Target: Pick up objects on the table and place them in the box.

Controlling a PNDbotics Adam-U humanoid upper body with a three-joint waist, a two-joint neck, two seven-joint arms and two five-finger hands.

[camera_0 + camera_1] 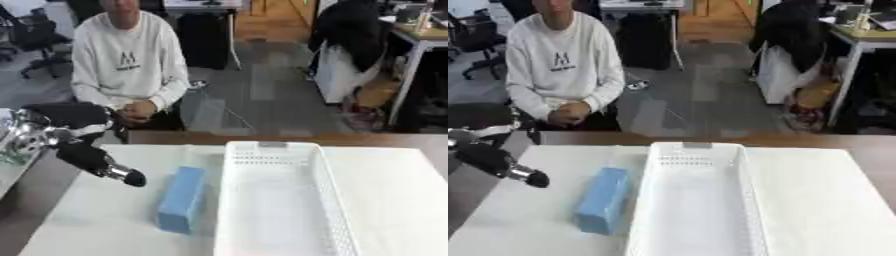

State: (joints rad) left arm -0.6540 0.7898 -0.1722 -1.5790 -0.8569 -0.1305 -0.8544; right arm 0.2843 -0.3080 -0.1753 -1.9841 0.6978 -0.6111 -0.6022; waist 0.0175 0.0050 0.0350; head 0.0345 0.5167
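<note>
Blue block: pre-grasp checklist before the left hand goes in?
1. Blue block on the table, uncovered: ok.
2. Block lies apart from the white basket, just left of its wall: ok, though the gap is narrow.
3. Basket interior free to receive it: ok, nothing seen inside.
4. Left hand near the block, left of it and not touching: ok.
5. Left hand's fingers ready to grasp: partly open.
6. Right hand out of the way: cannot tell, it shows in neither view.
</note>
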